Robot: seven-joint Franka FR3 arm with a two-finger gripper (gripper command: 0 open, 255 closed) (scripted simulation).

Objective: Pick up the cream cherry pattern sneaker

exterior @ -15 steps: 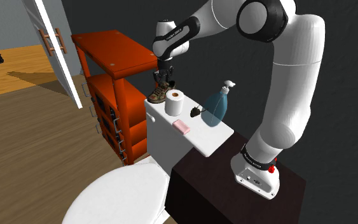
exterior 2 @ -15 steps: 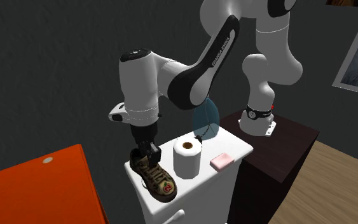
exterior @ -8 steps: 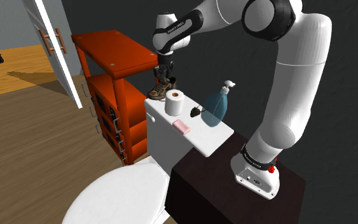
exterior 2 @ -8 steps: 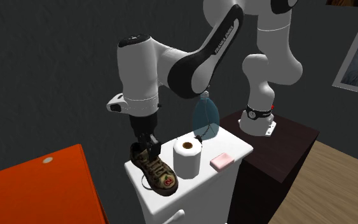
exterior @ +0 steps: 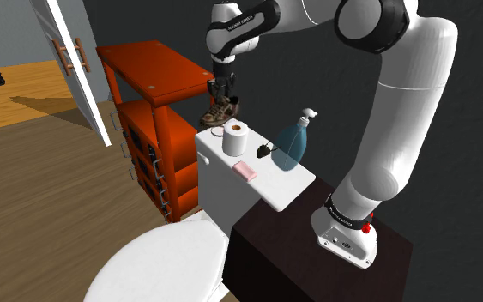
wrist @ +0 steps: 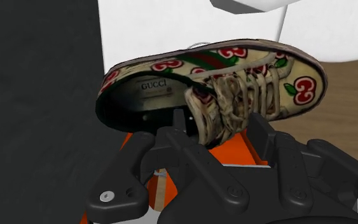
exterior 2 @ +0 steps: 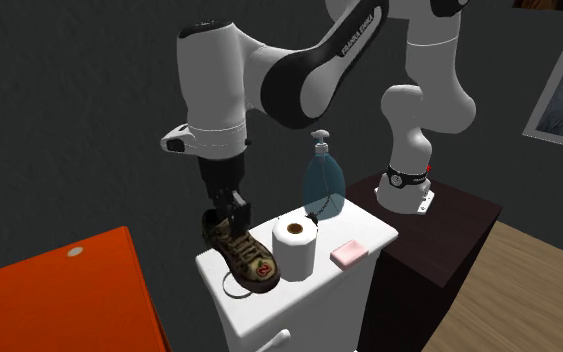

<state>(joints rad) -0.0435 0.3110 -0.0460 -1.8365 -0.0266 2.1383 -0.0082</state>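
My claw (wrist: 217, 124) is clamped on only the laced upper of the sneaker (wrist: 234, 70), so its sagging toe could twist free and drop past the end of the tank lid (exterior 2: 319, 275)

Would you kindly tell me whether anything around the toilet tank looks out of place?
Yes: a cherry-patterned sneaker, clasped by the pincer, hangs toe-down over the tank, odd beside the toilet roll, pink soap and blue bottle.
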